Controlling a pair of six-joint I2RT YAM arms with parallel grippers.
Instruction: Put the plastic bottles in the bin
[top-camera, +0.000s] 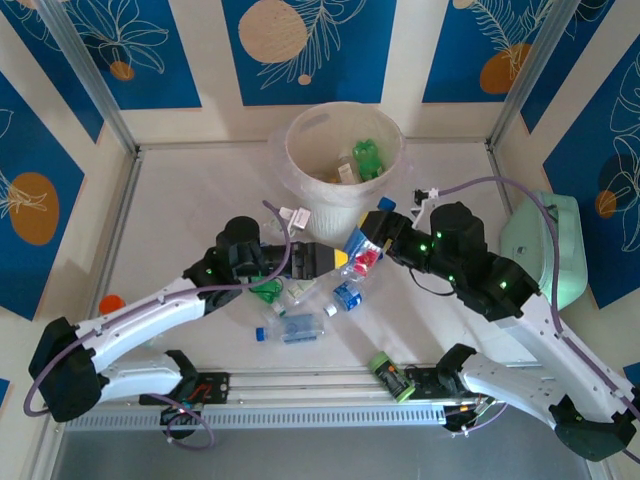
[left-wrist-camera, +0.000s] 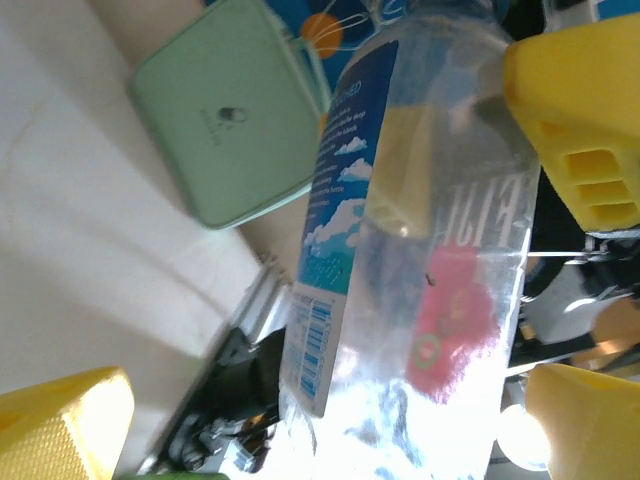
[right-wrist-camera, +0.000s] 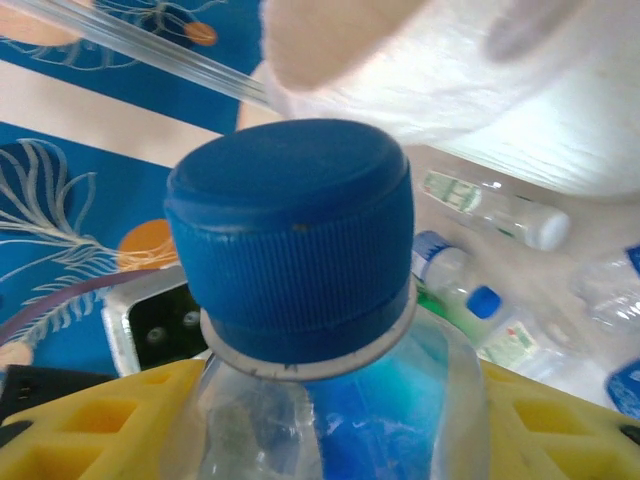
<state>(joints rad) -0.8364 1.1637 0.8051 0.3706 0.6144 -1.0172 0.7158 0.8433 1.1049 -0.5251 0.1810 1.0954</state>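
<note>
A clear plastic bottle (top-camera: 362, 250) with a blue cap (right-wrist-camera: 290, 240) and a blue and red label (left-wrist-camera: 420, 260) hangs just in front of the bin (top-camera: 345, 155). My right gripper (top-camera: 382, 224) is shut on it below the neck, a yellow finger (right-wrist-camera: 90, 425) on each side. My left gripper (top-camera: 336, 258) stands open around the bottle's lower end, its fingers (left-wrist-camera: 60, 430) wide apart and clear of it. The cream bin holds a green bottle (top-camera: 368, 160). More bottles (top-camera: 300, 328) lie on the table between the arms, among them a green one (top-camera: 266, 292).
A mint-green case (top-camera: 545, 250) sits at the right wall behind my right arm. Another green bottle (top-camera: 392, 375) lies against the front rail (top-camera: 320, 385). A small orange object (top-camera: 110, 303) rests by the left wall. Loose bottles (right-wrist-camera: 500, 205) lie below the bin.
</note>
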